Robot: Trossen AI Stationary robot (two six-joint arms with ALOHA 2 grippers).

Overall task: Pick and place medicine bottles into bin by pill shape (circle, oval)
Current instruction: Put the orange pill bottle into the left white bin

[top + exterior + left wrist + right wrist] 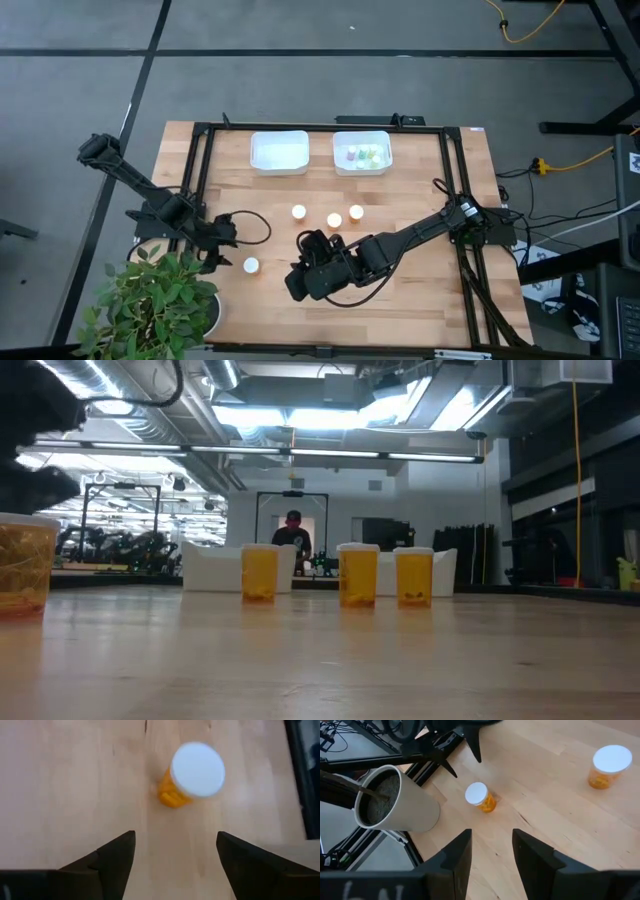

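Wooden table under both arms; orange bottle upright just beside left gripper, jaws spread, nothing held; likely light, rigid, smooth plastic, so grasp the body below the cap; right gripper nearby, fingers narrowly parted, empty.
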